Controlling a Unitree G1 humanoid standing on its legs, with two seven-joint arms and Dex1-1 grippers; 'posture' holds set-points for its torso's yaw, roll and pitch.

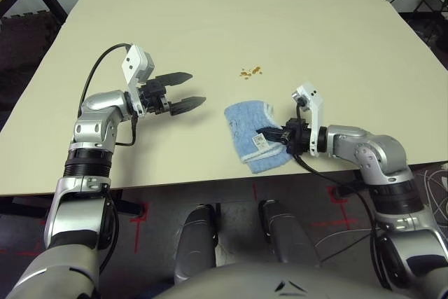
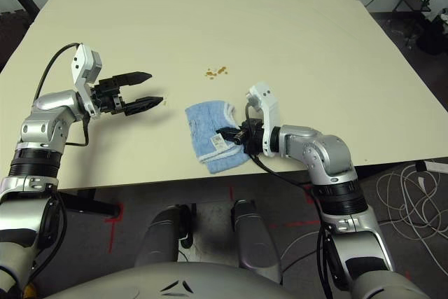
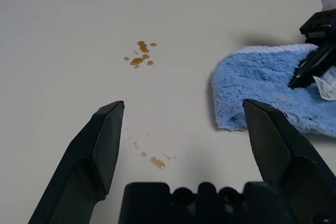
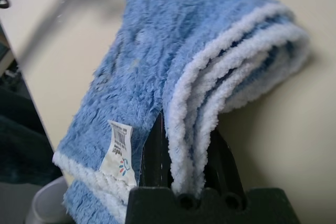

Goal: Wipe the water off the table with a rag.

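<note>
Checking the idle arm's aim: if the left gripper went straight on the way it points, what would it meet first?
Probably the spilled water. The open left gripper points across the pale beige table toward it, though height is unclear.

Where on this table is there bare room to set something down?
The table lies bare beyond the water, and on its right side past the right gripper. Crowded: the near strip with the rag, the left gripper and small droplets.
</note>
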